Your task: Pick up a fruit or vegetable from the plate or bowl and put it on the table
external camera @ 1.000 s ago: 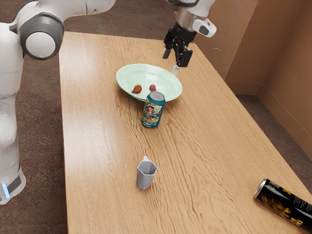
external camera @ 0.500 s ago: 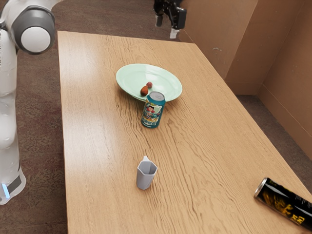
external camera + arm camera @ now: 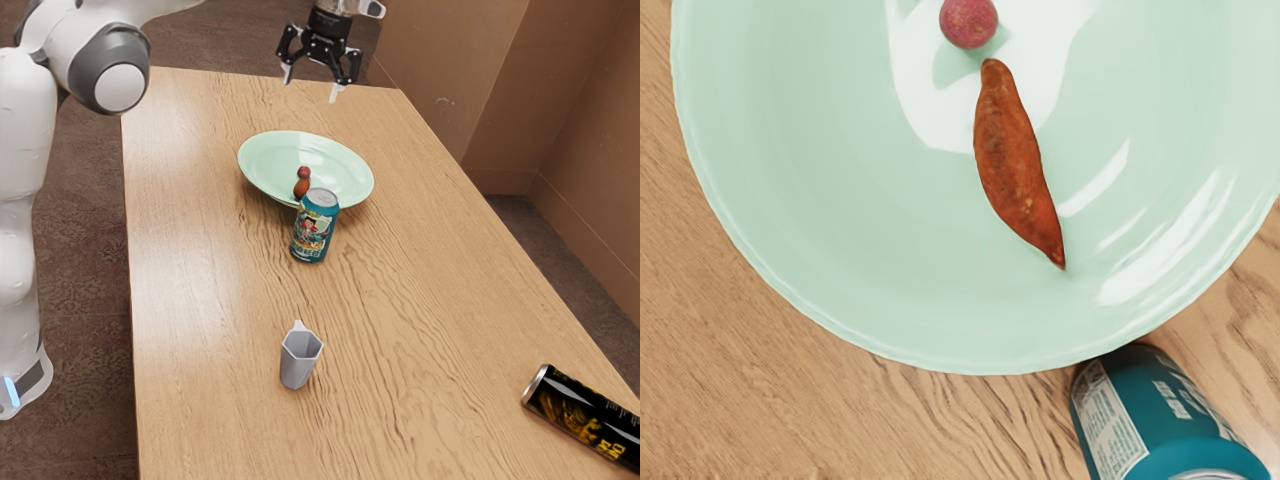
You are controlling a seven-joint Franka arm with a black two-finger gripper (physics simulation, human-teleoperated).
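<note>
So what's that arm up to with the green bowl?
The gripper hangs open above the table, holding nothing. Its job is to take a fruit or vegetable out of the bowl and put it on the table. Both the long brown one and the small round red one lie in the bowl, beside a teal can.

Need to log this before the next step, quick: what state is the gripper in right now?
Gripper: open, holding nothing.
</note>
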